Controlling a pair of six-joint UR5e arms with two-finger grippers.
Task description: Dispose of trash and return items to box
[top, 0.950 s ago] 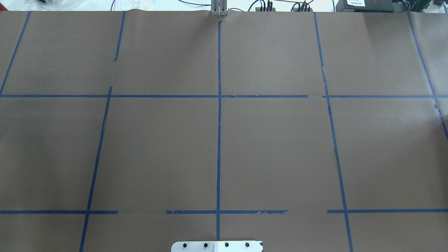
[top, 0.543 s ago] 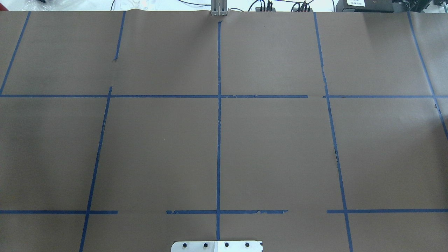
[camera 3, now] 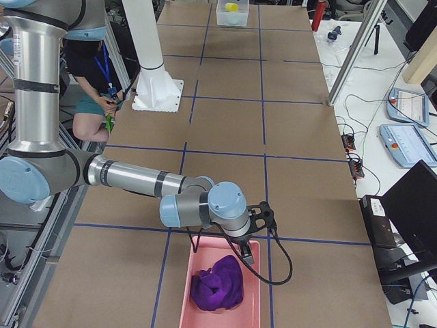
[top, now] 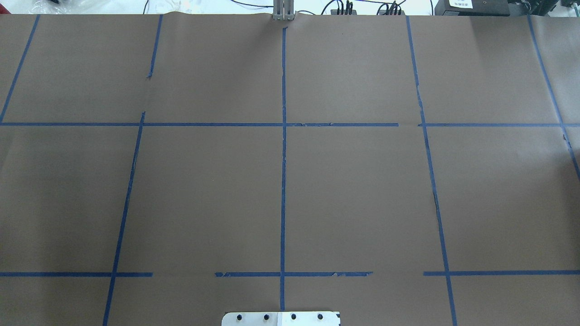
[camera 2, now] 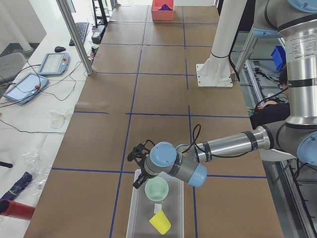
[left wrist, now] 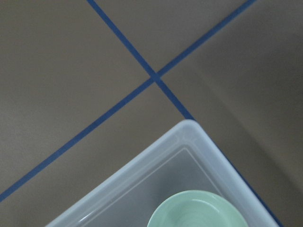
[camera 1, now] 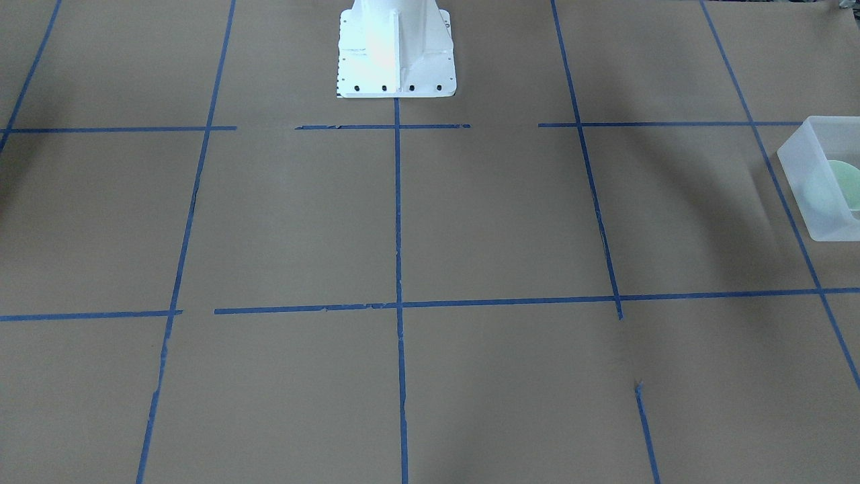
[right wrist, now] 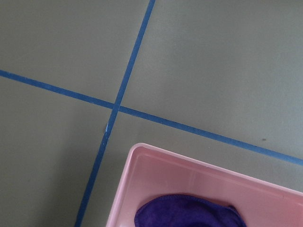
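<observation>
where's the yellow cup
In exterior left view, the small yellow plastic tumbler cup lies inside the frosted translucent bin at bottom centre, beside the round mint-green bowl.

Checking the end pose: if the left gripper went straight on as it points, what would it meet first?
The left gripper points down over the end of the box, so probably its rim or floor beside the bowl; depth is unclear.

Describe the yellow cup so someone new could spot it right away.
On the brown table, at the end on the robot's left, sits a frosted bin. Inside, beside the round mint-green bowl, lies the cup: small, yellow, the only yellow thing there.
</observation>
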